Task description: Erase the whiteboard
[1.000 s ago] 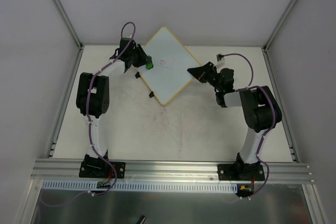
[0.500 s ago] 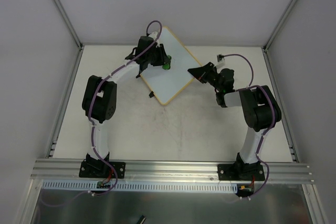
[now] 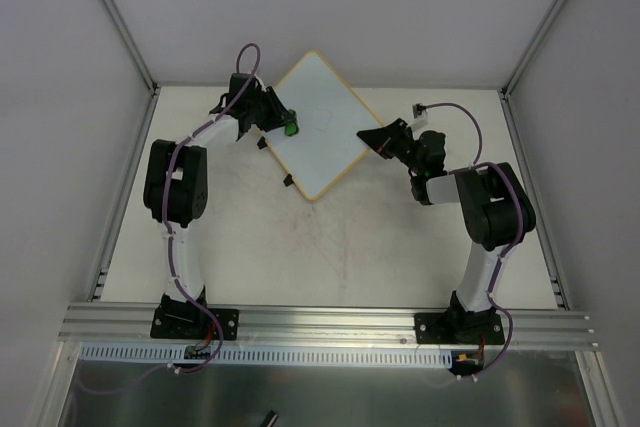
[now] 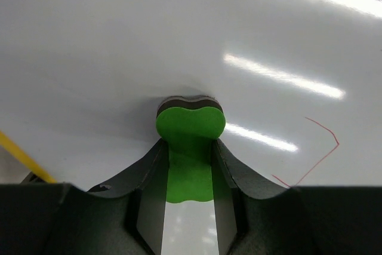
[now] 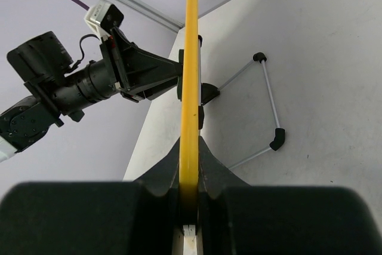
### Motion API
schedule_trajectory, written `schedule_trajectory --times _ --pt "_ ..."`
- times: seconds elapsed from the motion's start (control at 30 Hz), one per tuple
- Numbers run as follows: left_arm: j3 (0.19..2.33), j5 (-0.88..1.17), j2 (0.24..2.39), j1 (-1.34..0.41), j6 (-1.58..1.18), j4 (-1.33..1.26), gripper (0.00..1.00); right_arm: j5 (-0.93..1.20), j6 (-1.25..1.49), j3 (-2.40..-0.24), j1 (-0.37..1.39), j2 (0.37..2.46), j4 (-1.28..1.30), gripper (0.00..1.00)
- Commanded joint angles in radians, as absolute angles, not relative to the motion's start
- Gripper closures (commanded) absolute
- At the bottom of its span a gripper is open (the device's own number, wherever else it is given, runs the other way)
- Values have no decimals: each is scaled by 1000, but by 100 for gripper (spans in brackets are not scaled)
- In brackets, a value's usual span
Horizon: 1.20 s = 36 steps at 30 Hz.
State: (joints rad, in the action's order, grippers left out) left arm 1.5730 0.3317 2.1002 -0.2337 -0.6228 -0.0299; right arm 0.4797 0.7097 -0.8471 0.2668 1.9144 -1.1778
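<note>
Left wrist: left fingers [image 4: 146, 177] closed on the green eraser [image 4: 191, 126], one each side of its stem. The dark felt face is pressed flat on the board [image 4: 119, 40]. Surface around the pad reads clean apart from glare and a thin red stroke [image 4: 316, 153] just right of the eraser, not under it. The yellow rim [image 4: 18, 153] shows at lower left.

Right wrist: right fingers [image 5: 158, 174] are clamped on the board's rim [image 5: 191, 58], seen edge-on. They're acting as a brace.

Top external: the board [image 3: 320, 142] lies as a diamond at the far middle of the worktop [image 3: 350, 247]. Eraser [image 3: 290, 127] is near its left edge, right fingers [image 3: 378, 139] on its right edge. Can't tell whether the board is flat or tipped up.

Step, my read: mid-wipe, mostly done, with the red stroke as the remainder.

Next move needs:
- lateral sweep toward the stroke with the pad loaded
- enough overlap to cover the stroke's full length
- a firm right clamp so the board doesn't skate
</note>
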Motion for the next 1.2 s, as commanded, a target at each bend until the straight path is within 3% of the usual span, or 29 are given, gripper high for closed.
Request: schedule_trajectory --times 0.0,0.23,0.73,1.0,1.17 --pt "1525 278 2155 -230 -646 94 100 523 701 -867 287 1902 -1315 100" --pt "1565 308 2172 -252 -617 92 100 525 700 -868 288 1902 -1315 100" --pt "1658 91 2094 -489 -329 97 100 526 699 -870 290 1905 -1313 100" --pt "1720 167 2121 -577 -216 97 100 528 699 -871 290 1904 -1313 100" --pt "1718 108 2106 -612 -161 97 100 529 700 -874 290 1907 -1313 100"
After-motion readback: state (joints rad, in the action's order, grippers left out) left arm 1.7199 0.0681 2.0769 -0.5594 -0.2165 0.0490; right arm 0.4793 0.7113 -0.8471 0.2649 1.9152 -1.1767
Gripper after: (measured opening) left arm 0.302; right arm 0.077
